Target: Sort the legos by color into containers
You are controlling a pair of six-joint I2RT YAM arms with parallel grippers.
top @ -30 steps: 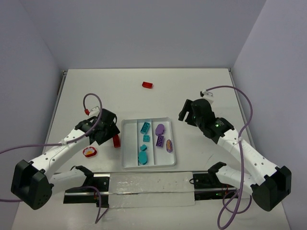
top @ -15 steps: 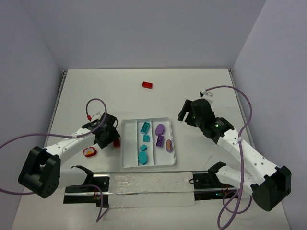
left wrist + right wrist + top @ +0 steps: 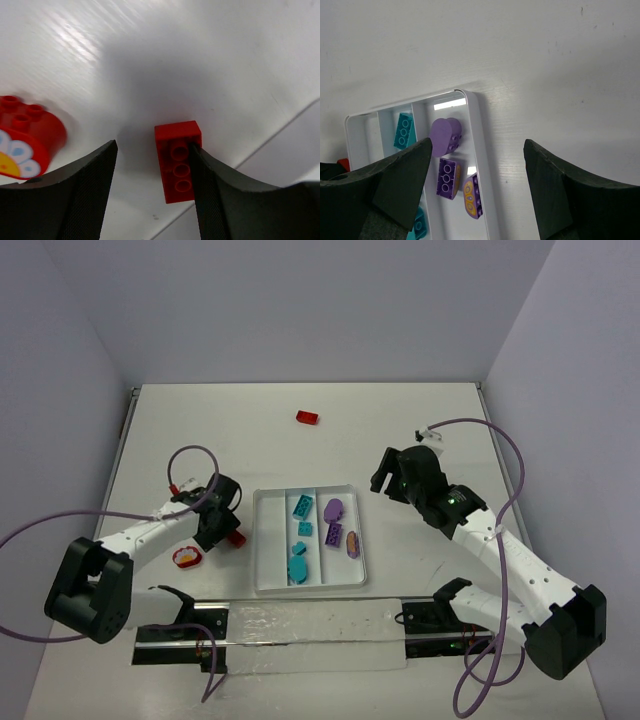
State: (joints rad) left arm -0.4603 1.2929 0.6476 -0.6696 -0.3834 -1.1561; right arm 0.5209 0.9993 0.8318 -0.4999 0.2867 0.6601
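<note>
Quick look at where we're at. In the overhead view the left pincer [image 3: 224,530] is down at the desk [image 3: 450,430] at centre left of the frame, just off the left wall of the white tray [image 3: 258,540].

The left wrist view gives us the detail. A small red brick [image 3: 177,161] lies on the desk between the two fingers, over towards the right side of the gap, with three circles in a row on its face. The finger [image 3: 225,200] on the right of that frame looks to be touching the brick's edge, while the other one stands clear of it. So we'd call that pincer released, not gripping anything. A rounded red brick [image 3: 25,137] with a flower print sits at the left edge of the same view, outside the fingers.

The right pincer [image 3: 477,150] is up off the desk by the tray's upper right corner. Its fingers are wide apart with nothing between them, so it's released too.

In the tray, the teal bricks [image 3: 301,506] are all in the middle compartment. The purple bricks [image 3: 333,508] are in the right-hand one, and one of them has an orange face. One more red piece, the far red brick [image 3: 307,418], lies by itself at upper centre of the overhead frame, well apart from the tray.
</note>
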